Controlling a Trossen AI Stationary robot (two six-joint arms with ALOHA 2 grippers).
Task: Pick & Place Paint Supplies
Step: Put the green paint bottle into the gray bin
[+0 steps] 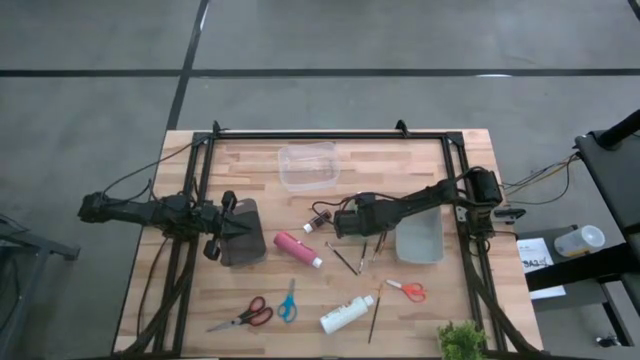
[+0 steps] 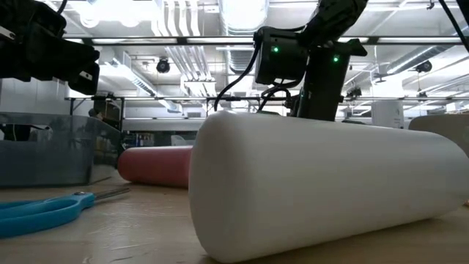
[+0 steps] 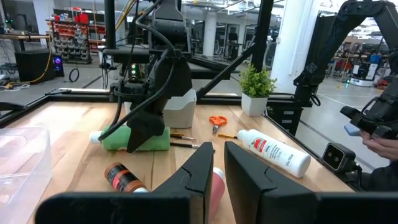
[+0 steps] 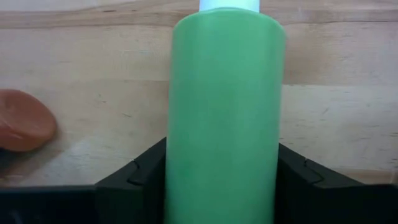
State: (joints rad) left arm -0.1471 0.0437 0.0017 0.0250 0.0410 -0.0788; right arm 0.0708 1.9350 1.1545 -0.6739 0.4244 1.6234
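Green paint bottle (image 4: 224, 118): smooth opaque plastic cylinder with a white cap, lying on its side on the wooden table (image 1: 420, 310) near the middle, just beside the small dark brown bottle (image 1: 319, 220). In the left wrist view the green bottle (image 3: 140, 138) rests flat on the boards with its cap toward the clear container's (image 1: 307, 165) side.

Position against the gripper: the right gripper (image 1: 345, 222) is lowered over the bottle, one dark finger (image 4: 134, 180) on each flank, the body filling the gap between them. The fingers sit at or very near the plastic; whether they press on it cannot be told.

Orientation: long axis horizontal, running along the gripper's reach, cap pointing away from the wrist.

Left gripper (image 1: 238, 228): over the dark tray (image 1: 245, 245) at table left, fingers nearly together, nothing between them.
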